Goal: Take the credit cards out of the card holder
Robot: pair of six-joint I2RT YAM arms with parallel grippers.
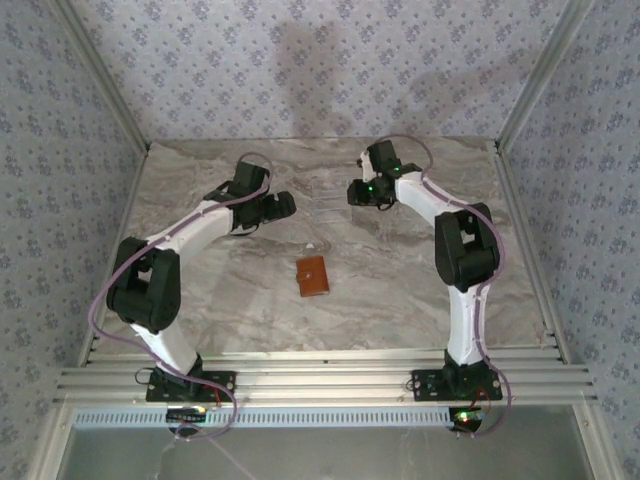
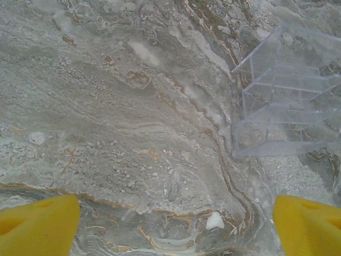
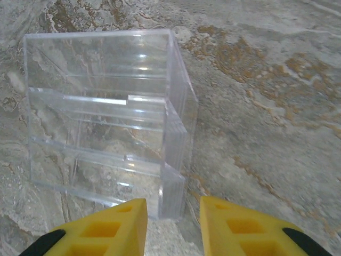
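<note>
Left hand (image 2: 176, 216) hangs over bare marbled table (image 2: 117, 122), and it's wide: 1 yellow finger (image 2: 37, 224) sits in each bottom corner of my wrist view with a broad stretch of stone between them. Nothing is in it. Ahead of this hand and off to its right stands the clear plastic tray (image 2: 282, 106), its stepped compartments catching the light, apart from my fingers.

Over to the right hand (image 3: 173, 208). This one is narrow, the 2 yellow fingers (image 3: 106, 229) drawn close with just a slim gap. The tray (image 3: 101, 106) sits straight ahead and to the left of it, and the tray's near corner and side wall line up with that gap. Whether the fingers actually pinch the wall, I cannot tell from here.

From above, the left hand (image 1: 283, 205) and right hand (image 1: 358, 192) face each other across the tray (image 1: 325, 207), which lies between them.

The card holder (image 1: 313, 276) is behind both hands, back toward my bases, roughly midway between the 2 arms and well apart from either hand. It lies closed and flat on the table (image 1: 400, 290), brown cover up, its inside hidden.
</note>
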